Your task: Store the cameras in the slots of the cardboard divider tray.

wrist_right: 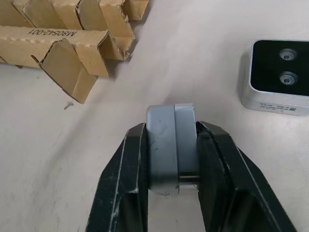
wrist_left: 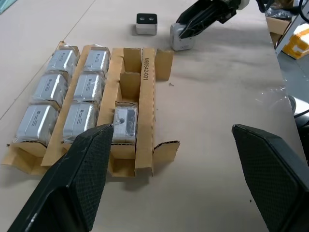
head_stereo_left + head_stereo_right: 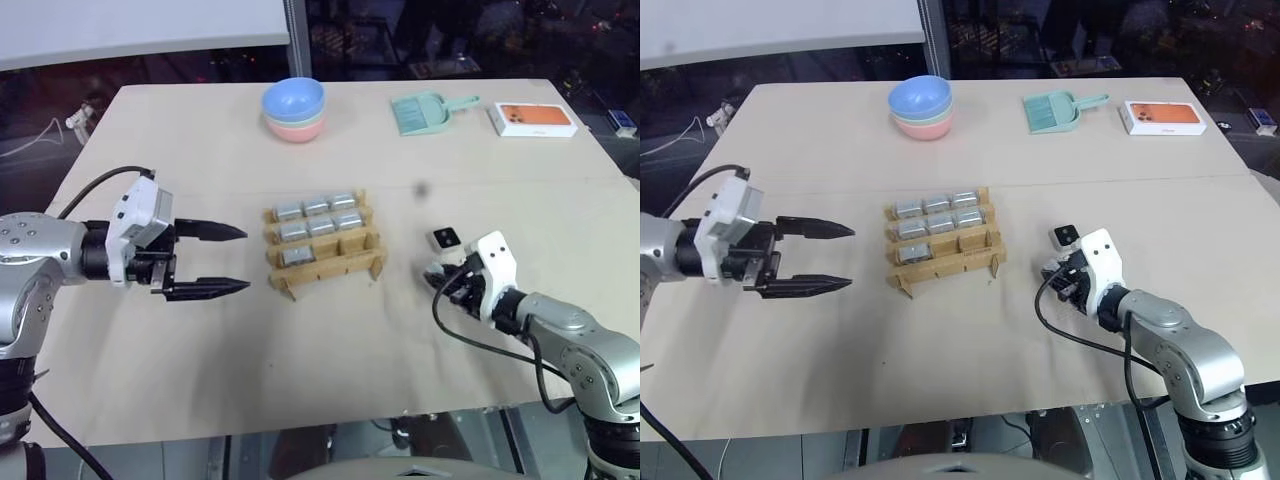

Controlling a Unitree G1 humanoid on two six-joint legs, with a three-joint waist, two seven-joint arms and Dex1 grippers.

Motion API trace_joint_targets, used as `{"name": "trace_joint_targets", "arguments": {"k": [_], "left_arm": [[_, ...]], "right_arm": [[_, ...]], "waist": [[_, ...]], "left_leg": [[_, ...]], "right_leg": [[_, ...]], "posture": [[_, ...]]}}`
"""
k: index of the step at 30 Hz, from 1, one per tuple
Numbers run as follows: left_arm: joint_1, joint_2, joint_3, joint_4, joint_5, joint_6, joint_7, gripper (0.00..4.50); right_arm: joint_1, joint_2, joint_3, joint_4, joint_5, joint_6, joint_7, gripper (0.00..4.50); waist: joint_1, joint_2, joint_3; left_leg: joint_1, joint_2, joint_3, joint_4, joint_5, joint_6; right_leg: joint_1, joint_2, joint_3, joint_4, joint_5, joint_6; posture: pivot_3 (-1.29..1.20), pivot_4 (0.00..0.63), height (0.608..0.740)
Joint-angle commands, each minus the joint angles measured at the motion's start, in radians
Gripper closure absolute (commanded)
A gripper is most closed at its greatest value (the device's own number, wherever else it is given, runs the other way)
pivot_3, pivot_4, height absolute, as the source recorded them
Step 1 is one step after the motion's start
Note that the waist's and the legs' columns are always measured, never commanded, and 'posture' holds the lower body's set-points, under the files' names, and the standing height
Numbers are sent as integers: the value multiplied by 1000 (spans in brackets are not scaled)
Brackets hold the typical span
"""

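Right wrist view: right hand [image 1: 172,145] pinching camera [image 1: 170,145] on surface [image 1: 96,159]. Lift straight, align with empty slot in cardboard divider tray [image 3: 322,262]. Left hand [image 3: 237,259] spread.

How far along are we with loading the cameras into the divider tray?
Seven cameras already sit in the cardboard divider tray: the two far rows are full and the near row holds one. In hand: the right gripper is shut on a camera lying on the table beside the tray. Left: slot that one, then the loose camera with its black face up. The left gripper hangs open by the tray.
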Motion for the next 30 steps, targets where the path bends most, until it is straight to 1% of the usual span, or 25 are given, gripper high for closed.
{"name": "trace_joint_targets", "arguments": {"k": [1,3,5,9,12,14,16,18,24,27,30], "left_arm": [[-5,19,24,-6,-1,-15,-4,405],[2,21,30,-9,-2,-14,-5,405],[1,25,33,-8,-4,-12,-6,405],[1,33,38,-8,-4,-13,-9,405],[9,34,41,-12,-3,-15,-5,405],[27,34,56,-32,-8,-7,2,405],[58,39,80,-61,-12,2,10,405],[83,43,102,-83,-11,8,19,405],[212,45,233,-175,-24,60,41,405],[272,34,298,-215,-26,81,54,405],[311,19,336,-241,-30,92,73,405]], "right_arm": [[-18,-36,9,-47,-5,-21,25,3731],[-52,-71,20,-42,-20,-59,60,3731],[-134,-100,22,-17,-4,-96,132,3731],[-312,-213,144,54,-68,-280,392,3731],[-432,-220,232,175,-106,-430,572,3731],[-526,-201,307,303,-176,-571,687,3731],[-622,-155,371,441,-227,-681,781,3731],[-679,-118,407,539,-264,-762,844,3731],[-817,12,468,859,-368,-986,964,3731],[-870,74,466,977,-393,-1053,994,3731],[-904,122,460,1055,-411,-1100,1009,3731]], "waist": [[0,0,0],[0,0,0],[-3,0,0],[-5,1,1],[-4,1,1],[-3,1,1],[-6,1,2],[-6,0,2],[-3,1,3],[-4,1,3],[-5,1,3]], "left_leg": [[0,0,0,0,0,0],[0,0,0,0,0,0],[0,0,0,0,0,0],[1,0,0,0,0,0],[1,1,0,-1,0,0],[0,1,1,-1,0,0],[-1,0,1,-1,0,0],[-1,0,2,0,0,0],[-2,1,1,-1,0,0],[-2,1,1,0,1,-2],[-1,1,1,-1,3,-5]], "right_leg": [[0,0,0,0,0,0],[0,0,0,0,0,0],[0,0,1,0,0,0],[0,0,1,0,0,1],[0,1,-1,0,0,0],[0,1,-2,0,3,-1],[0,1,-1,-1,3,0],[-1,1,0,-1,3,0],[-1,0,-3,0,3,0],[-1,0,-2,0,3,0],[-1,0,-3,0,3,-1]], "posture": [[0,150,740],[0,150,740],[0,150,740],[0,150,740],[0,150,740],[0,150,740],[0,150,740],[0,150,740],[0,150,740],[0,150,740],[0,150,740]]}}
